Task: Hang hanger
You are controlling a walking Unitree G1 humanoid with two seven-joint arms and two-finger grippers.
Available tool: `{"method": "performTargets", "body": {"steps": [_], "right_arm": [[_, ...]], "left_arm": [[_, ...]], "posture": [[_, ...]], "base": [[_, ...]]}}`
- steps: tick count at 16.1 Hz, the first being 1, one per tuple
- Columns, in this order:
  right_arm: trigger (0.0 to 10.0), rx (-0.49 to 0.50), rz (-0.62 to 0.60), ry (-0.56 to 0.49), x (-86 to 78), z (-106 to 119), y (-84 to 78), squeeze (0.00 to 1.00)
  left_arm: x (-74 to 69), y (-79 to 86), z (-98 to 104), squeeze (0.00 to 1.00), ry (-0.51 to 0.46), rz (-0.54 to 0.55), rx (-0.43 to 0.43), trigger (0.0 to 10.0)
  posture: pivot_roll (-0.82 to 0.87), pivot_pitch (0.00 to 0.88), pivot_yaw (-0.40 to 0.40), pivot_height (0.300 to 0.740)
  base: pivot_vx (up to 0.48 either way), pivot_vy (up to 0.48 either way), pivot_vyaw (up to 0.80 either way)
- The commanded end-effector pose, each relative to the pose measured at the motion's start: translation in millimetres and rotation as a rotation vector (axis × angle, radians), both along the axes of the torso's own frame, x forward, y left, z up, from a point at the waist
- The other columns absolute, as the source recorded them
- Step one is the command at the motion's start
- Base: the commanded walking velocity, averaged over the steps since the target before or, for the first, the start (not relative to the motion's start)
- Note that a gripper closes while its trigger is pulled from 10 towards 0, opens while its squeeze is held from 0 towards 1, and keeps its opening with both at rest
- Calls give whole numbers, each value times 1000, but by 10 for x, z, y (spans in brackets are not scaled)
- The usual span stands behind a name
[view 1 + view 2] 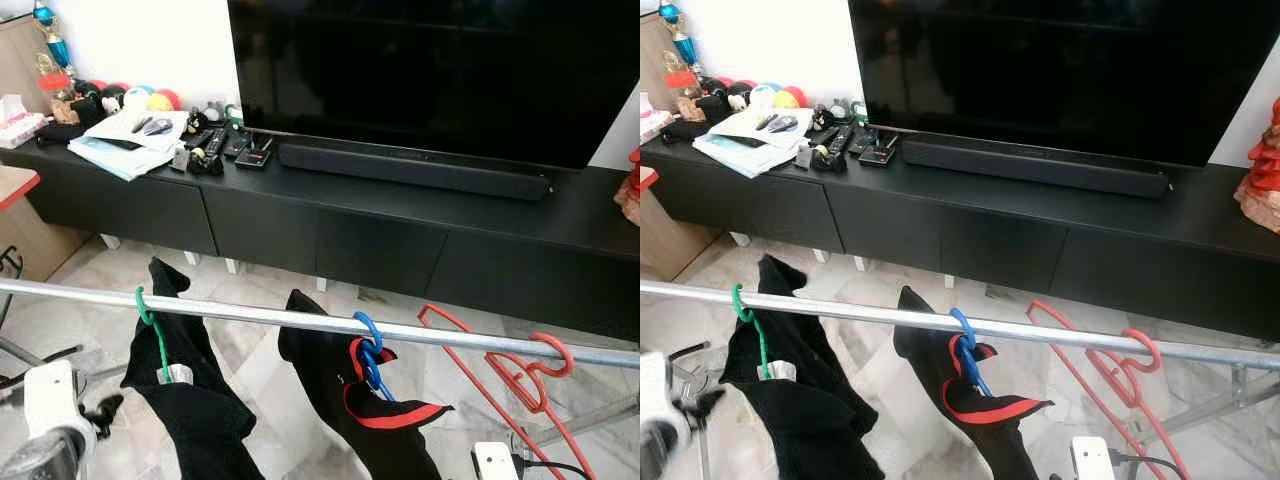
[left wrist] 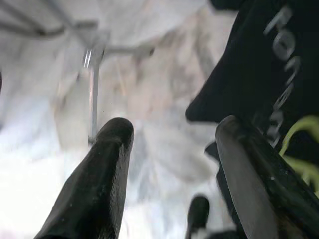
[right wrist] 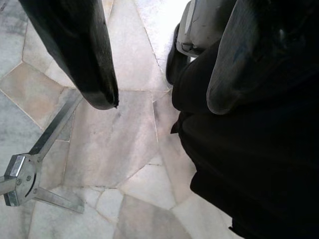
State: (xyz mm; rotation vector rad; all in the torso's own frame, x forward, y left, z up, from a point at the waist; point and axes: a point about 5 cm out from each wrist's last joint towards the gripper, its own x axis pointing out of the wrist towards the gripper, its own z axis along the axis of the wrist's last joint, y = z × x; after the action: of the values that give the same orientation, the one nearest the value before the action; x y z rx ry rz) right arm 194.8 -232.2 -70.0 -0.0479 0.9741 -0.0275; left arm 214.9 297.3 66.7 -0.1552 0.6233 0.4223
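Red hanger (image 1: pixel 520 375) hooked on metal rail (image 1: pixel 300 318), right of blue hanger (image 1: pixel 368 352) and green hanger (image 1: pixel 152 335) carrying black garments. Left gripper (image 2: pixel 172 149), right gripper (image 3: pixel 164 79): fingers spread, empty.

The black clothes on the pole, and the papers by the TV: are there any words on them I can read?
"ron": partly readable pale letters on the black garment in the left wrist view; the rest is blurred and cut off.
Papers on the TV cabinet: any print is too small to read.
Remotes beside the papers: buttons too small to read.
Soundbar and TV: no readable brand.
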Motion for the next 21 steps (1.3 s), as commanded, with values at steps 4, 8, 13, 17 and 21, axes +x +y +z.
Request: {"method": "performTargets", "body": {"steps": [4, 8, 13, 17, 21], "right_arm": [[10000, 0, 5, 20, -31, -19, 3, 0], [10000, -1, 8, 21, -31, -17, -1, 0], [10000, -3, 16, 21, -30, -15, -5, 0], [10000, -3, 16, 17, -21, -11, -4, 0], [10000, -5, 23, 17, -19, -11, 3, 0]], "left_arm": [[-70, 26, -68, 0, 90, 46, 31, 10000], [-54, 202, 404, 0, -89, 64, 434, 10000], [-142, -74, 931, 0, -512, -48, 550, 10000], [-126, -569, 1073, 0, -634, -238, 574, 10000], [-86, -709, 944, 0, -613, -265, 526, 10000]], "posture": [[91, 92, 22, 740], [94, 91, 21, 740], [106, 88, 19, 740], [107, 79, 20, 740], [96, 66, 22, 740]], "base": [[0, 0, 0], [0, 0, 0], [0, 0, 0], [0, 0, 0], [0, -81, 0]]}}
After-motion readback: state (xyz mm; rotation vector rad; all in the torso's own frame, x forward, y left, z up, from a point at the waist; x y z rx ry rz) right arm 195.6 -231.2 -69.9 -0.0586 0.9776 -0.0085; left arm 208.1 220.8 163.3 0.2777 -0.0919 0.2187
